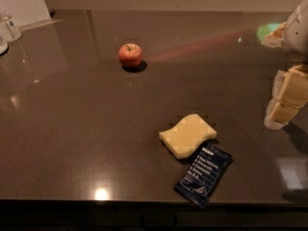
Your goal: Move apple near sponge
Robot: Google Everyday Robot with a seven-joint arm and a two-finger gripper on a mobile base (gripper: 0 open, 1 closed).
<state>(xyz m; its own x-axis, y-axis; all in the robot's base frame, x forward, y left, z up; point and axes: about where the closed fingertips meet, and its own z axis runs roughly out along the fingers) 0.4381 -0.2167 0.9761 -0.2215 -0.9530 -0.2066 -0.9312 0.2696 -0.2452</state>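
A small red-orange apple (130, 55) with a short dark stem stands upright on the dark tabletop, left of centre and toward the back. A pale yellow sponge (187, 135) with wavy edges lies flat nearer the front, right of centre, well apart from the apple. My gripper (285, 100) is at the right edge of the view, above the table, to the right of the sponge and far from the apple. It holds nothing that I can see.
A dark blue snack wrapper (204, 174) with white print lies against the sponge's front right side, near the table's front edge (144, 202). A clear bottle (9, 27) and a white panel (24, 4) stand at the back left corner.
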